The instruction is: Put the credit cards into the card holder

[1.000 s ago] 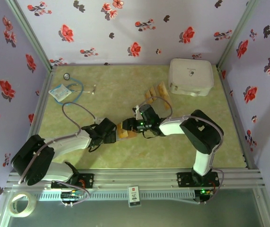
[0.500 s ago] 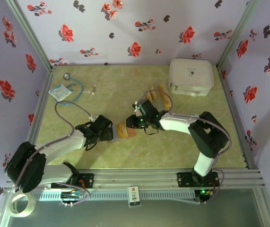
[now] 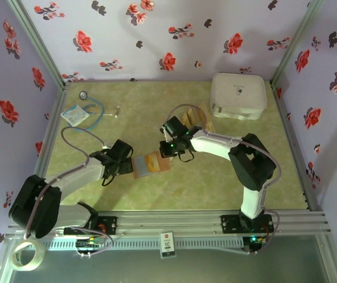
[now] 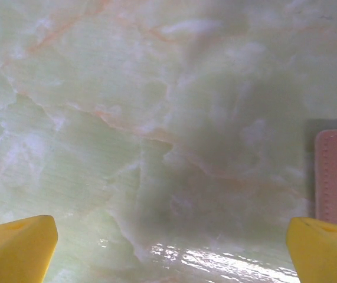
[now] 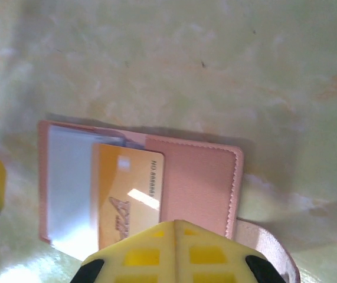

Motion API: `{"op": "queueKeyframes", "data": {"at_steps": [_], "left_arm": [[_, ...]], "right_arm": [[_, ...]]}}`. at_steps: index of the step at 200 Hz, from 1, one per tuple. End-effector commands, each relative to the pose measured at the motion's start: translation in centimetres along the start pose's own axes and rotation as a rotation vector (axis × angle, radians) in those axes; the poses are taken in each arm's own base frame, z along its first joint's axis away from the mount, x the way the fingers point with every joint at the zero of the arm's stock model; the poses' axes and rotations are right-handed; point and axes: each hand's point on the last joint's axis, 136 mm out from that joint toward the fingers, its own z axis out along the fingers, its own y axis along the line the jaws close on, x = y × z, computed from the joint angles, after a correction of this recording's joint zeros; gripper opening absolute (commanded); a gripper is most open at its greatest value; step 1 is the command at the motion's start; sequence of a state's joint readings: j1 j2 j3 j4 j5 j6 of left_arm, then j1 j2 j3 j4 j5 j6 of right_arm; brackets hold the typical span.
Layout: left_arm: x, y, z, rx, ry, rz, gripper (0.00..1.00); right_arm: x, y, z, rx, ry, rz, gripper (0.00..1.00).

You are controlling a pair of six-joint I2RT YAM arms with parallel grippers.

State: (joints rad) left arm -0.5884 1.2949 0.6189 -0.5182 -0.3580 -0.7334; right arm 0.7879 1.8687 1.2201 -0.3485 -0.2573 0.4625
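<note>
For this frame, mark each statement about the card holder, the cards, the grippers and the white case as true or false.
1. The card holder lies open on the table. True.
2. A golden card lies on the open holder. True.
3. The left gripper is clamped on the holder. False: its jaws stand open over bare table, with the holder off to one side.
4. The right gripper is wide open. False: it is shut, just above the golden card.
5. The white case sits at the near left corner. False: it sits at the far right corner.
6. Loose cards lie between the holder and the white case. True.
</note>
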Motion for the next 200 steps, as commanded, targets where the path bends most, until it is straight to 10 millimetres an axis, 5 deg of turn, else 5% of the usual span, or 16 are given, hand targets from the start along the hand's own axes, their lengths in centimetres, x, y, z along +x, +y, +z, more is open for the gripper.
{"op": "queueKeyframes", "data": {"at_steps": [1,98,200], "left_arm": [[0.4,0.3,0.4,-0.024,0.034,0.022,1.00],[1.2,0.1,1.5,-0.043,0.087,0.018,1.00],[1.4,-0.7,2.1,-0.031,0.113,0.033,1.00]], "right_arm": [[1.0,-0.2,0.9,0.047,0.053,-0.041,0.00],[1.4,0.2,3.1,0.065,0.104,-0.069,0.00],[2.0,2.8,4.4,0.035,0.133,-0.105,0.00]]}}
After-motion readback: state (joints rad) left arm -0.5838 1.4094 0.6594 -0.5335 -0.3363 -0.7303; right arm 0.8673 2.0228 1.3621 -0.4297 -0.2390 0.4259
